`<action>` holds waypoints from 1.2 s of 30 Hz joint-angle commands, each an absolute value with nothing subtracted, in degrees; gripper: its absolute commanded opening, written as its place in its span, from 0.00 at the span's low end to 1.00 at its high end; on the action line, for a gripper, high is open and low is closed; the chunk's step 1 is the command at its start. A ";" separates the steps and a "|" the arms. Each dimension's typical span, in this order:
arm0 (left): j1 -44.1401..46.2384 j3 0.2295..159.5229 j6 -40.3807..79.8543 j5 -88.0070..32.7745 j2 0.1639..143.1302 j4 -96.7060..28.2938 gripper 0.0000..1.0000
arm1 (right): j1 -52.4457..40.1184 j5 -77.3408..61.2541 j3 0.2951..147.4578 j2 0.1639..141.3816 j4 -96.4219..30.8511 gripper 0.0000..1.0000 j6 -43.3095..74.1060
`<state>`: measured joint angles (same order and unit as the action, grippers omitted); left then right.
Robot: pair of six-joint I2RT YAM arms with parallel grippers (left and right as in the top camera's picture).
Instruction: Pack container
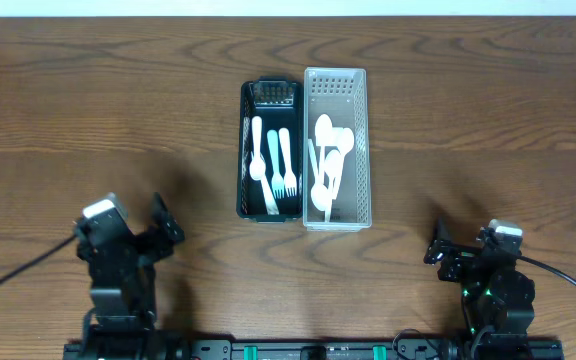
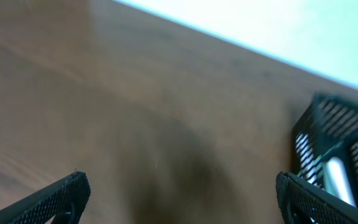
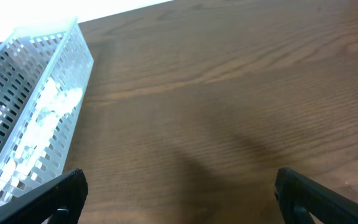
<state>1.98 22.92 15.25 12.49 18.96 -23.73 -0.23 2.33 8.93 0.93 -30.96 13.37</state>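
Observation:
A black slotted basket [image 1: 246, 150] stands at the table's middle and holds white forks [image 1: 281, 160] and a white spoon. A clear slotted basket [image 1: 365, 150] stands touching its right side and holds several white spoons [image 1: 328, 160]. My left gripper [image 1: 168, 228] is open and empty at the front left, well away from the baskets. My right gripper [image 1: 438, 248] is open and empty at the front right. The left wrist view shows the black basket's corner [image 2: 328, 134] at far right behind the right finger. The right wrist view shows the clear basket [image 3: 36, 118] at left, with fingers [image 3: 179, 199] open over bare wood.
The brown wooden table [image 1: 88, 110] surrounds the baskets. Both arm bases stand at the front edge, with cables trailing to the left and right.

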 commanded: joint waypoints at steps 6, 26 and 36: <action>1.67 11.99 15.79 13.54 7.38 -20.47 0.98 | 0.25 2.70 8.34 0.32 -31.05 0.99 13.21; 1.67 8.27 15.55 13.80 0.10 -20.49 0.98 | 0.25 2.70 8.34 0.32 -31.05 0.99 13.21; 1.67 7.66 15.53 13.80 0.23 -24.53 0.98 | 0.25 2.70 8.34 0.32 -31.05 0.99 13.21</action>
<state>1.96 7.99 15.22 12.73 0.58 -23.03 -0.23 2.35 8.93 0.93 -30.98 13.37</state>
